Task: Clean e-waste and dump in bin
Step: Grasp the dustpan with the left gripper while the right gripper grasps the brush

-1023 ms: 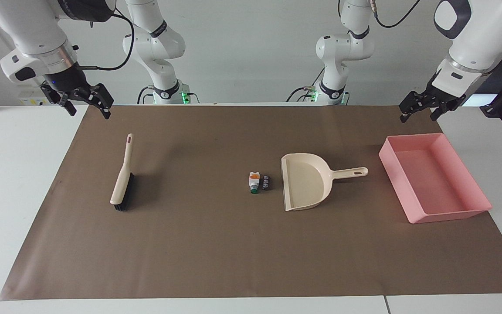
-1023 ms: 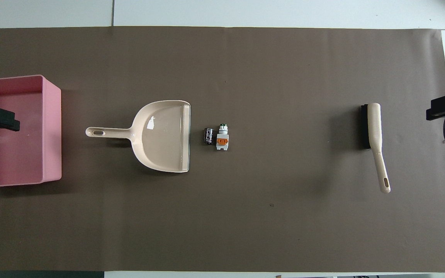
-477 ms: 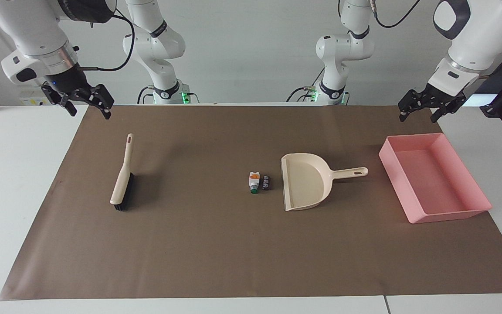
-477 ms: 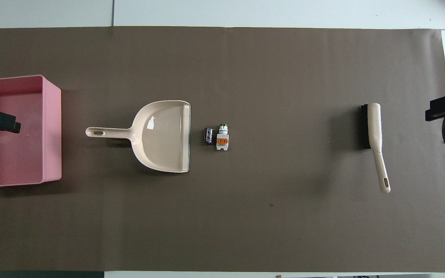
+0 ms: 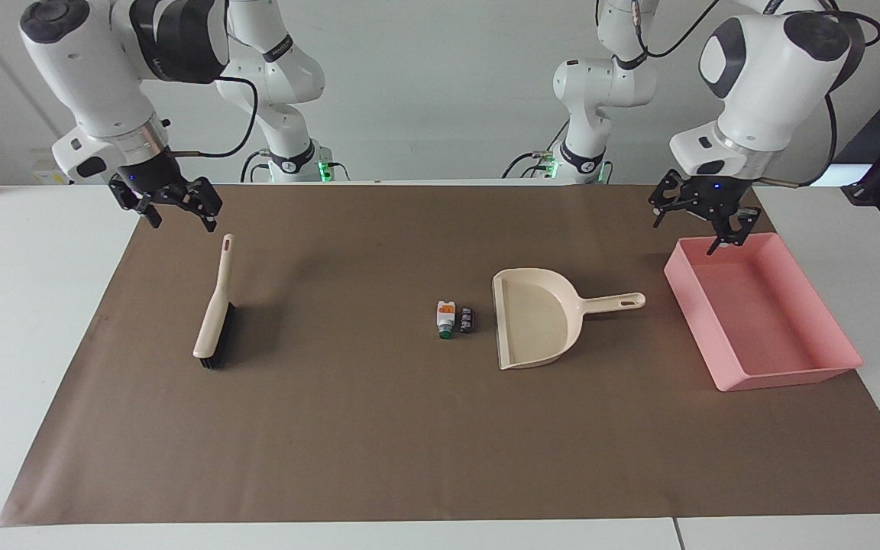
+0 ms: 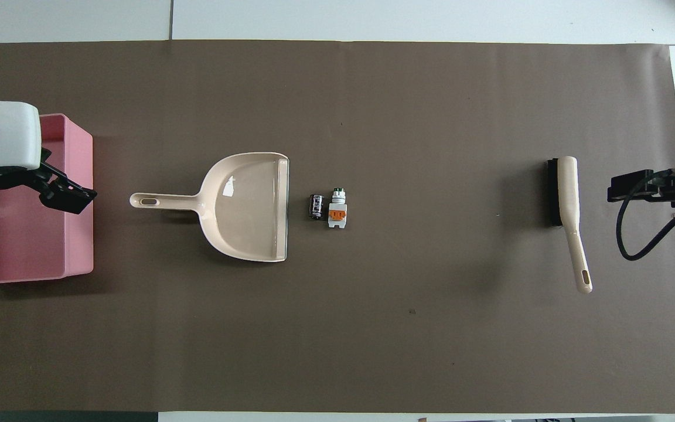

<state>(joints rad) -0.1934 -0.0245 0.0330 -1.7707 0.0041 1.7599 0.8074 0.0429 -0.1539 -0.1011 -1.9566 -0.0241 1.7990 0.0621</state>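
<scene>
The e-waste lies mid-mat: a white part with an orange patch (image 5: 445,316) (image 6: 337,213) and a black part (image 5: 467,320) (image 6: 316,206), side by side just off the lip of the beige dustpan (image 5: 535,319) (image 6: 249,205). The pink bin (image 5: 787,376) (image 6: 79,234) stands at the left arm's end. My left gripper (image 5: 690,229) (image 6: 67,196) hangs open and holds nothing, near the middle of the bin's side facing the dustpan. My right gripper (image 5: 182,220) (image 6: 636,186) is open with nothing in it, above the mat near the bristle end of the brush (image 5: 215,313) (image 6: 569,211).
A brown mat (image 5: 379,443) covers most of the white table. The brush lies flat at the right arm's end, handle pointing toward the robots. The dustpan's handle (image 5: 616,302) points at the bin.
Both arms have swung inward and down. The left gripper moved a little toward the middle of the mat. The right gripper shifted toward the brush. Nothing on the mat moved.
</scene>
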